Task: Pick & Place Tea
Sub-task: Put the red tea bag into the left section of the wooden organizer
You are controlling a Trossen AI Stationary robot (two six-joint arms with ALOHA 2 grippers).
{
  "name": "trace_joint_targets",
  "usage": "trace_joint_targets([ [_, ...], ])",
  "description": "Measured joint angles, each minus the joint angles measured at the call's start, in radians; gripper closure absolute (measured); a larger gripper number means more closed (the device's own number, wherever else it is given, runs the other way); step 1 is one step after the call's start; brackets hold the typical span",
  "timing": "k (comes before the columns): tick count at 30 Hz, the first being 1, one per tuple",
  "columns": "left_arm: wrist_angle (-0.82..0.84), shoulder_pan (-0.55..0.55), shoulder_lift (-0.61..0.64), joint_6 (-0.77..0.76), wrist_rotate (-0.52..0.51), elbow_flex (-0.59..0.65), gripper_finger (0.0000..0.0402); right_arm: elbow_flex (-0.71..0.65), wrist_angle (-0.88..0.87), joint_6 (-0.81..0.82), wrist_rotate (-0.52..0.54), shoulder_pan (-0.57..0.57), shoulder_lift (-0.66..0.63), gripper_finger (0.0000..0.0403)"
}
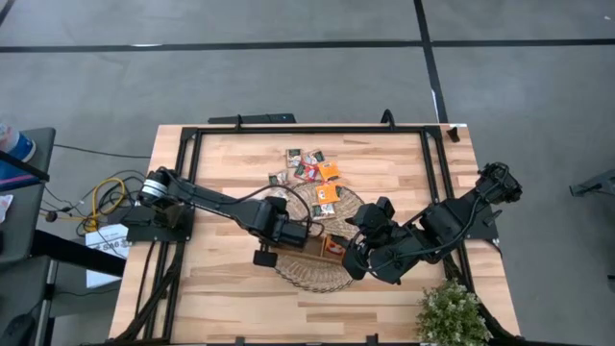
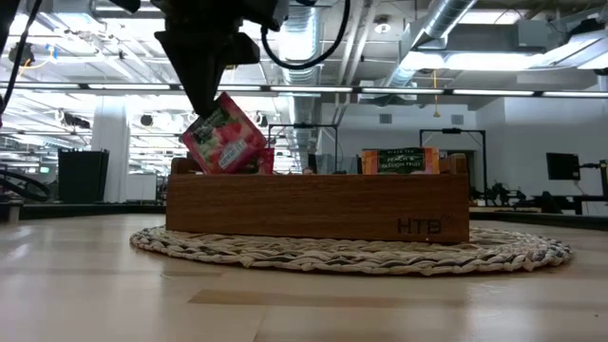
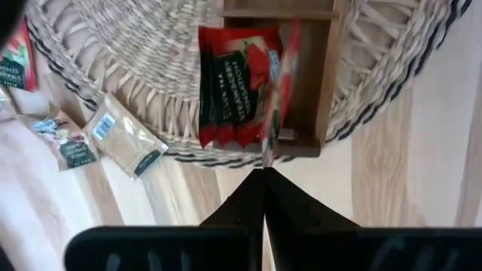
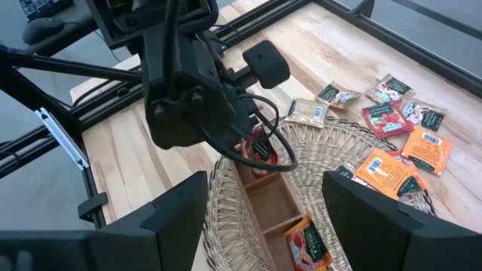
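I have the left end effector (image 3: 263,175) pinched fully closed on the edge of a red tea packet (image 2: 224,135), which hangs tilted over one end compartment of the wooden tray (image 2: 316,203). From table height, the packet's lower corner dips just behind the tray's front wall; I cannot tell whether it touches anything inside. A second red packet (image 3: 235,86) sits in that same compartment, right beside the held one. At the tray's other end an orange packet (image 2: 400,160) stands upright, its top showing above the wall. The tray rests on a round wicker mat (image 1: 354,213) in the middle of the desk (image 1: 231,159).

My right end effector (image 4: 263,214) hovers with its fingers spread wide and nothing between them, just beside the tray, above the mat.

The remaining packets (image 1: 309,165) lie loose beyond the tray: one orange one on the mat's far edge, and another orange one and a cluster of red and pale ones on the bare wood.
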State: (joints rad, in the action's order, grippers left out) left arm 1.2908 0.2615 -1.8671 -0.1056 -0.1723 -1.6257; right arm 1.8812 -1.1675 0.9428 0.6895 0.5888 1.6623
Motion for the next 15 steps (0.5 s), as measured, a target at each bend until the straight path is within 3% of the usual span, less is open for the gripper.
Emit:
trace_joint_targets([
  [15,-0.019,-0.002,0.0,0.043,0.015,0.0,0.0401,0.0,0.0,0.0,0.017,0.0,0.0,0.0148],
])
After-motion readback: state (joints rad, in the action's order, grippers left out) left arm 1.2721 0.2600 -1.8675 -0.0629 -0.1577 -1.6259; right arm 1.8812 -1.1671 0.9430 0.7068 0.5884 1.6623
